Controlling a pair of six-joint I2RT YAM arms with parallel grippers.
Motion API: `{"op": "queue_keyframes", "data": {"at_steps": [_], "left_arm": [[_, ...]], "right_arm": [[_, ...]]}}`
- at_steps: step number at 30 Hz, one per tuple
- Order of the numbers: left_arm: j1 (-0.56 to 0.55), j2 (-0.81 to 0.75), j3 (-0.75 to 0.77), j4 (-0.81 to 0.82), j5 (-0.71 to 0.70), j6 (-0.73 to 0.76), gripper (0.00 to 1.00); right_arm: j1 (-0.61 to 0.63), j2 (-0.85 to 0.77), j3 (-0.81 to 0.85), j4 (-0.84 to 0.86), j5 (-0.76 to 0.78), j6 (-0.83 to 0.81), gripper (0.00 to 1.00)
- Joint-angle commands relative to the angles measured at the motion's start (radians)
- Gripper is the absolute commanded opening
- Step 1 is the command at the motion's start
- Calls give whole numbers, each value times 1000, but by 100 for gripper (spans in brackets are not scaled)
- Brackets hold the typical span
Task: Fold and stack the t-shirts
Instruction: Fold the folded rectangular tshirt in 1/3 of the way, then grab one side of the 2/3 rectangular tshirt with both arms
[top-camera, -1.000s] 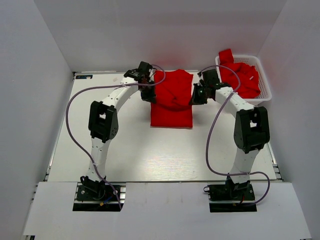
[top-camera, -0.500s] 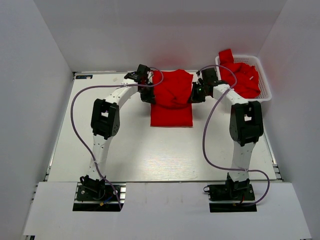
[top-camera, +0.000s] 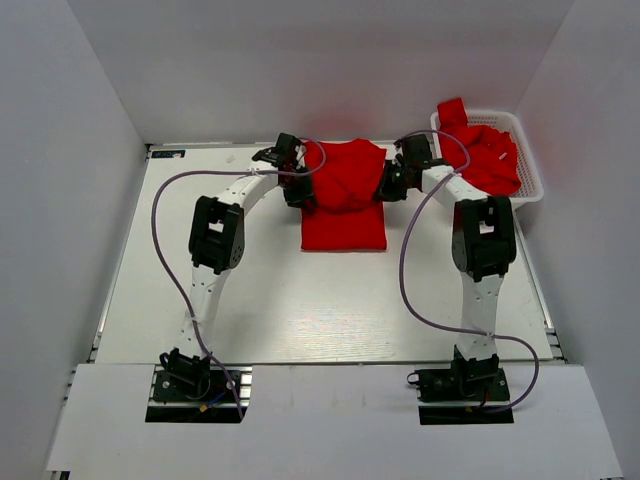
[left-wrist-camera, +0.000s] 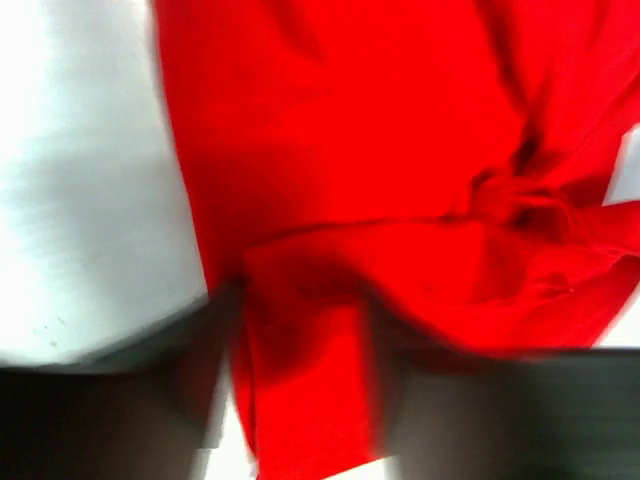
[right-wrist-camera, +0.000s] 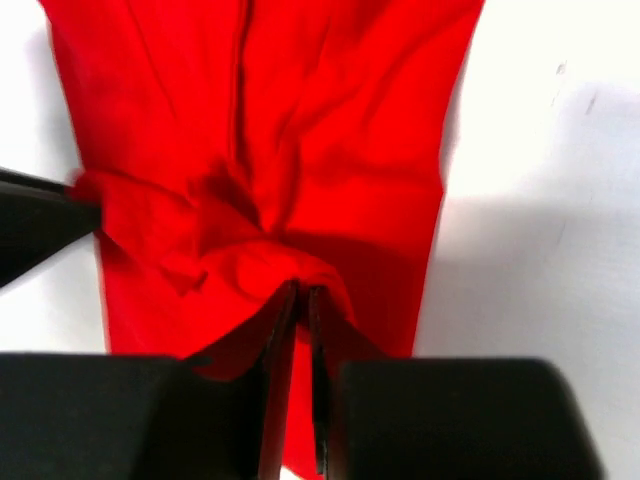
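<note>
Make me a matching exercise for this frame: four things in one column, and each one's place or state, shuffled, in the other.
Things:
1. left end effector
2. right end effector
3. basket
4. t-shirt

Places or states:
a. far right corner of the table, holding more red shirts
b. shut on a pinch of red cloth
c. mid-table, between the two arms
d. at the spread garment's left edge

Pairs: 1-d, 2-b, 3-a, 4-c
</note>
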Motion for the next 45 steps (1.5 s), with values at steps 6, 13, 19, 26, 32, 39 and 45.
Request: {"op": "queue_keyframes", "data": {"at_steps": [6,13,19,26,32,39,45], "left_arm": [[116,-63,125,166,46,-135,100],[116,-181,50,87,-74,9,100],[59,-264,-106,-16,-92,109,100],[-62,-437,-510,82,-80,106,100],[-116,-462,-643,149,-41,106,100],[-125,-460,-693,218,-11,106,97],[-125,-425,-716,228,9,106,80]], "right_arm": [[-61,35,181,181,-10,239,90],[-64,-99,96,106,5,113,90],[-55,-274,-184,70,25,9,90],[-38,-449,-481,87,11,-39,90],[-21,-463,-631,133,-47,-49,90],[-18,-413,-647,168,-83,-62,90],[-18,-368,-657,201,-87,-54,85]]}}
